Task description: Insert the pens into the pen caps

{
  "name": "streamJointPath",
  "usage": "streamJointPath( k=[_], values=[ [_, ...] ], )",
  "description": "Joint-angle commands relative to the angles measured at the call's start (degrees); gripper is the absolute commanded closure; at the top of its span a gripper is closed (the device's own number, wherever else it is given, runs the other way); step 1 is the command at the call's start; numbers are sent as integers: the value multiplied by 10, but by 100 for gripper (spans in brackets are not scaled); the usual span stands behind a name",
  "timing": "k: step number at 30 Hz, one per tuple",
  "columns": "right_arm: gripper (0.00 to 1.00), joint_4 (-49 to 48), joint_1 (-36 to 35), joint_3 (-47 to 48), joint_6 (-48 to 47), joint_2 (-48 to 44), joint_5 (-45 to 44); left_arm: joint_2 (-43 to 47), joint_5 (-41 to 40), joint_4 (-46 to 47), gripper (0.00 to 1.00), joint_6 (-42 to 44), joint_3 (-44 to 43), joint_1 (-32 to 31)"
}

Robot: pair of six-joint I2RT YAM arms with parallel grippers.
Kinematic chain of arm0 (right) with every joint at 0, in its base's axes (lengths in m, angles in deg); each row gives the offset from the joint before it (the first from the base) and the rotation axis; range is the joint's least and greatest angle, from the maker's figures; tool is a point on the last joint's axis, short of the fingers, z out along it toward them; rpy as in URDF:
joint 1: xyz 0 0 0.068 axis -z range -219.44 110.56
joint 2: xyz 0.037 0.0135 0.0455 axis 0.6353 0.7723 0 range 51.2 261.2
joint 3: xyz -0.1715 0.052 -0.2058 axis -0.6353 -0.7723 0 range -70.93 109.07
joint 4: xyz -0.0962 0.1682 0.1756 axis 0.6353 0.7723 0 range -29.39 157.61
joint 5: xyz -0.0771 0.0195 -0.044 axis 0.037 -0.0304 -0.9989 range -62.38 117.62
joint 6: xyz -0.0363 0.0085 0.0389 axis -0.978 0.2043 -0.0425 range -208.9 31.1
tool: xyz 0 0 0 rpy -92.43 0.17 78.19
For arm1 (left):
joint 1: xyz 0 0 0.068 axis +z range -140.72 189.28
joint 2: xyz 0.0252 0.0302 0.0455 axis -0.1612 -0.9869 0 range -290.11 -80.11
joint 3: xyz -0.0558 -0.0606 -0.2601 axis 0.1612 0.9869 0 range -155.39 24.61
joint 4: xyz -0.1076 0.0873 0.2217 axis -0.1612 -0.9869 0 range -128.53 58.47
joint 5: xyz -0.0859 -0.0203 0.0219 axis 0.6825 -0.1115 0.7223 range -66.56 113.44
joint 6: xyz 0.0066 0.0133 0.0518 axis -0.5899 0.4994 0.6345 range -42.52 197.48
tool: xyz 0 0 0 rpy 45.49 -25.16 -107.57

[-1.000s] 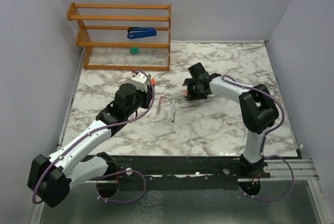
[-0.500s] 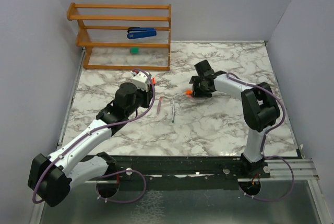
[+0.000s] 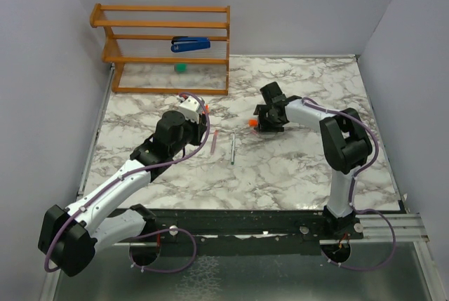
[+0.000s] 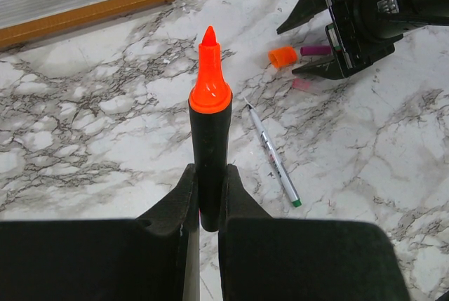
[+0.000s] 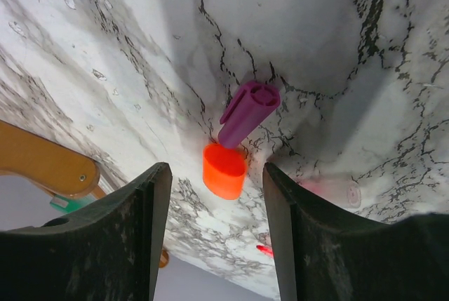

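White marble with grey veining covers the table (image 3: 295, 168), closed in by pale walls, and a wooden rack (image 3: 161, 48) stands at the upper left of the overhead frame with a blue object (image 3: 190, 43) on its shelf and a small green object (image 3: 181, 67) below it. Left of centre in that view, the left gripper (image 4: 207, 206) has its fingers clamped on the black marker (image 4: 208, 150), which the left wrist picture shows standing up from between the pads at centre frame, its bare orange tip pointing toward the top edge. On the marble just right of that arm lie the pink pen (image 3: 213, 142) and the grey pen (image 3: 232, 149), side by side and apart. In the right wrist picture, the right gripper (image 5: 216, 196) hangs with its jaws spread wide, holding nothing, and between the two dark fingers (image 5: 137, 238) sit the orange cap (image 5: 224, 170) and the purple cap (image 5: 247, 114), the purple one's end touching the orange one's rim. A faint pink cap (image 4: 304, 84) lies just beside them, under the lower finger as the left wrist picture has it at upper right; it is blurred in the right wrist view.
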Motion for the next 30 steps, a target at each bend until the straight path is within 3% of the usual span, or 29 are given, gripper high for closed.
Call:
streamJointPath(
  k=[1,13,30],
  values=[
    [41,12,0,8,5,16,5,-2,-8,-7,100,7,-19,3],
    [44,25,0,22,1,35,32,-5,-7,-13,100,11,-21,3],
    [59,169,12,108,-27,76,71,-11,-3,-17,100,16,-24,3]
  ],
)
